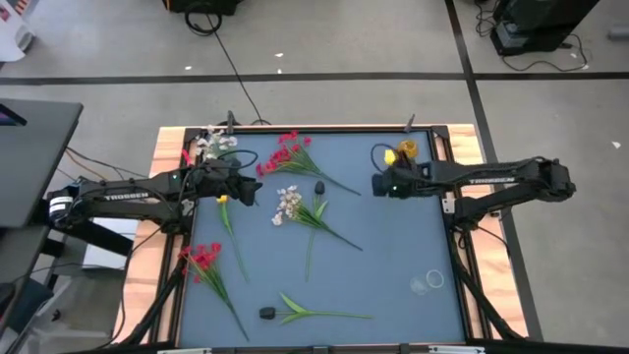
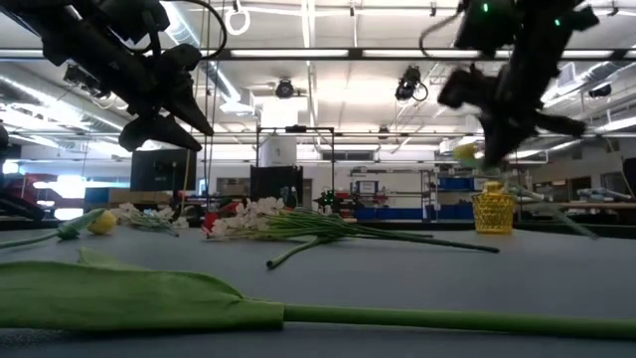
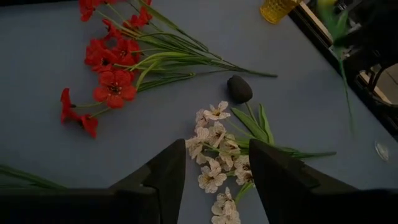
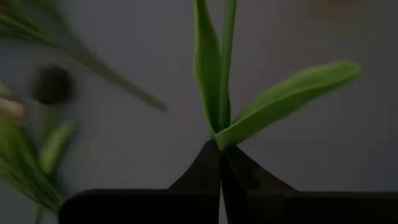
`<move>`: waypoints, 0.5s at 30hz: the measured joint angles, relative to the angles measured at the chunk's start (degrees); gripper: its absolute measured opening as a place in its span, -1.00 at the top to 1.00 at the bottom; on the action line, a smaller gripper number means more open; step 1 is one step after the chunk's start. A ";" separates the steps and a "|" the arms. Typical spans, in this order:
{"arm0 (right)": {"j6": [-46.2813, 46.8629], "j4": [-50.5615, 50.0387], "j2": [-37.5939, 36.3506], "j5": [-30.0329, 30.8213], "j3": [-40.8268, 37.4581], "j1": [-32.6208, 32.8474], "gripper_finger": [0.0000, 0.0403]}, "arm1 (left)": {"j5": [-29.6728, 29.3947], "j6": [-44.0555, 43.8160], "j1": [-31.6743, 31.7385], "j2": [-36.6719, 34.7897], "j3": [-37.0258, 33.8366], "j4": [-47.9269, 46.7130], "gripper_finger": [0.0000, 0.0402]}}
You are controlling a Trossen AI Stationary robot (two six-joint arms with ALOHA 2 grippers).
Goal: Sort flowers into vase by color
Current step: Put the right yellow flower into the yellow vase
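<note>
My right gripper [image 1: 377, 185] is shut on a yellow tulip [image 1: 391, 157] and holds it in the air beside the yellow vase [image 1: 407, 149] at the table's far right. Its green stem and leaves [image 4: 219, 74] fill the right wrist view. My left gripper [image 3: 217, 162] hangs open above the table, over the white spray [image 3: 217, 149] lying flat at mid-table, and touches nothing. Red flowers [image 1: 285, 152], a dark bud [image 1: 319, 187] and another yellow tulip [image 1: 223, 200] also lie flat on the table. My right gripper pinches the tulip's green stem [image 4: 219, 134] between its two fingers, right where a long leaf branches off. The fingers slant downward and lie across the stem. The tulip is lifted clear of the table, its yellow bud [image 2: 464, 151] level with the gripper, above the vase [image 2: 493, 211].
A second red bunch [image 1: 201, 258] lies near the left edge, and a dark bud with long leaves [image 1: 295, 313] at the near edge. White flowers [image 1: 211, 143] are at the far left corner. A clear glass piece [image 1: 428, 281] sits near right.
</note>
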 joint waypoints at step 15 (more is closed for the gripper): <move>-49.30 24.46 -5.43 37.96 9.08 -11.06 0.96 | 0.07 4.42 0.00 0.00 0.00 1.31 0.09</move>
